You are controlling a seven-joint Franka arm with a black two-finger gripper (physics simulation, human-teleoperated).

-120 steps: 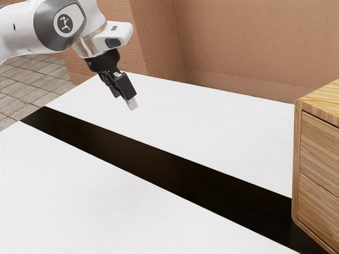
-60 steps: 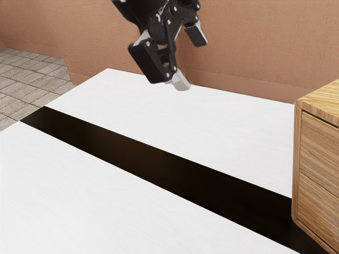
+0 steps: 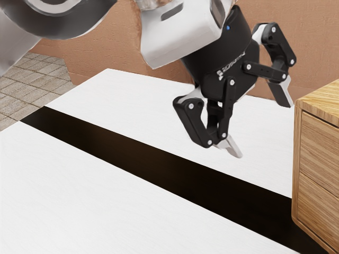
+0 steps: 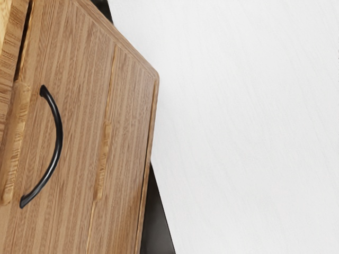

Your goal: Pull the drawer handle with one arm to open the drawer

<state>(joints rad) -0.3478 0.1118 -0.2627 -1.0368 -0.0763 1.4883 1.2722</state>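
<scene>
Black two-finger end effector (image 3: 258, 123) sits upper centre-right in the exterior frame. Fingers are spread wide with nothing between them. It hangs above the white desk (image 3: 106, 206), which has a black stripe (image 3: 159, 164) running diagonally across it. Light wooden drawer cabinet (image 3: 318, 169) stands on the desk at the right edge of the frame. The end effector is near the cabinet's top corner but apart from it. Drawer fronts look flush with the cabinet face. Wrist view: wood-grain drawer front (image 4: 106, 159) carries a thin black curved handle (image 4: 60, 140), untouched, with white desk surface beside the cabinet.
</scene>
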